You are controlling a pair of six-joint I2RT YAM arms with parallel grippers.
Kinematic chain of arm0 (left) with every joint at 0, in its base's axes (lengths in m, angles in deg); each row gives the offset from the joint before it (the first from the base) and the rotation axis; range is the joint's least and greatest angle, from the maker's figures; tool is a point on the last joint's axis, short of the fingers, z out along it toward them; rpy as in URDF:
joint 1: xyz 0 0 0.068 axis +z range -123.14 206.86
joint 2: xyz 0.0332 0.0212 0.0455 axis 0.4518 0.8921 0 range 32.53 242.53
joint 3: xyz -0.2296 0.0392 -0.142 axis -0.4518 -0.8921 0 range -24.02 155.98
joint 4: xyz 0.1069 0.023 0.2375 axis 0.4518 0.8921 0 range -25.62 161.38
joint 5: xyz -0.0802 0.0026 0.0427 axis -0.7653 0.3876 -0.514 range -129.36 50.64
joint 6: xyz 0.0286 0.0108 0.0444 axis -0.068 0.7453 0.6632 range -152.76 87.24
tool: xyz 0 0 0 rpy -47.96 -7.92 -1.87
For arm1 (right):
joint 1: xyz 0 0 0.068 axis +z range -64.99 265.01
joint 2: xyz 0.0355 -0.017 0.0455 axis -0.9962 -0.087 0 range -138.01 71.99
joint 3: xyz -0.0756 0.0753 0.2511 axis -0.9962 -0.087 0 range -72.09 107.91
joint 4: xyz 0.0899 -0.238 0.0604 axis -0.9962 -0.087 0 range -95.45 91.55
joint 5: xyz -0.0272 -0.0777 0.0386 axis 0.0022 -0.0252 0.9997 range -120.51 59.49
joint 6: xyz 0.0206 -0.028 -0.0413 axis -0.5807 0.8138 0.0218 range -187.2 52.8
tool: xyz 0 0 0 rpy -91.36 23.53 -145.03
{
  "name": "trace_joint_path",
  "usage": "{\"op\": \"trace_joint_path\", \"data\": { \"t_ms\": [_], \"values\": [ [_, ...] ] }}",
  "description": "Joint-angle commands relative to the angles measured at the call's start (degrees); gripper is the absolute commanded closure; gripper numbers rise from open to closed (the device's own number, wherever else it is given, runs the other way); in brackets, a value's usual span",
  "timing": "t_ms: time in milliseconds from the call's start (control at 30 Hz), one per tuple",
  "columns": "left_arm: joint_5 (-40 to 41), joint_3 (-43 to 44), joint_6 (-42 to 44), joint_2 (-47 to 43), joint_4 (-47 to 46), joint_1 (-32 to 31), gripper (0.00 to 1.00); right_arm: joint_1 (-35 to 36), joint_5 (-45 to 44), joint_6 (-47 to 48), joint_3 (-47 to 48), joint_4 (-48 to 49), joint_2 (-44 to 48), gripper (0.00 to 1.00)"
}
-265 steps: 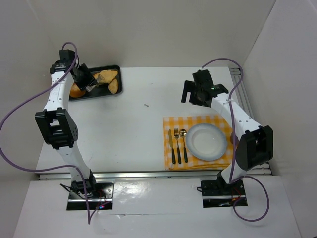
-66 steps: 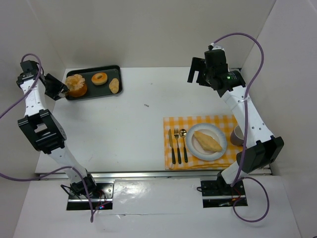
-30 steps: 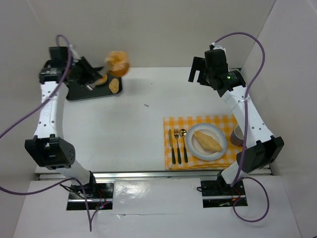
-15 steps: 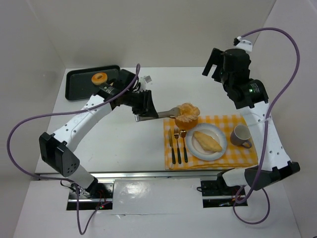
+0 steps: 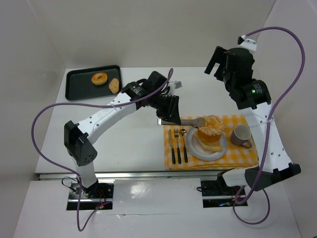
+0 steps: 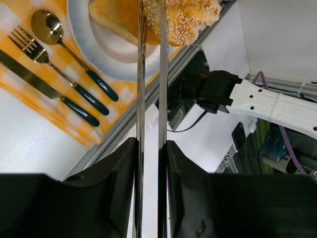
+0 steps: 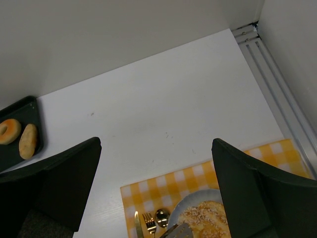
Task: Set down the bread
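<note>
L gripper (image 6: 150, 148) clamped on tongs (image 5: 190, 121), bun (image 5: 212, 127) pinched at tips just over plate (image 5: 189, 144), lined up for drop imo. R gripper (image 5: 220, 59) spread open, parked high to stay clear.

rough crumbed bread (image 6: 190, 17); glossy plate (image 6: 94, 52); checked cloth (image 5: 242, 156); shiny metal spoon (image 6: 44, 26)

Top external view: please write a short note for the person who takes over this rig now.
Left gripper: shut on the tongs, which pinch a crumb-topped bun over the plate.
Right gripper: open, empty, raised at the back.
Done: a long roll lies on the plate.
Left: lower the bun and release it.
A doughnut and a small roll lie on the tray.
</note>
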Motion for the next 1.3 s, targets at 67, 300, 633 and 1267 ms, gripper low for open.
{"op": "trace_joint_path", "data": {
  "t_ms": [67,300,633,1267],
  "values": [
    [3.5,4.6,2.1,1.3,1.3,-2.1,1.00,-0.3,-1.3,-0.2,0.7,0.7,2.0,0.00],
    [5.1,8.2,2.7,5.0,2.6,-3.4,1.00,-0.3,-0.8,-0.2,0.1,1.3,2.0,0.00],
    [6.6,14.2,5.2,9.4,8.9,-4.6,0.51,-0.3,-0.8,-0.2,-1.7,1.9,2.5,0.00],
    [9.7,14.3,5.2,7.2,8.4,-4.6,0.32,-0.3,0.9,-0.2,-1.6,1.9,2.0,0.00]
  ]
}}
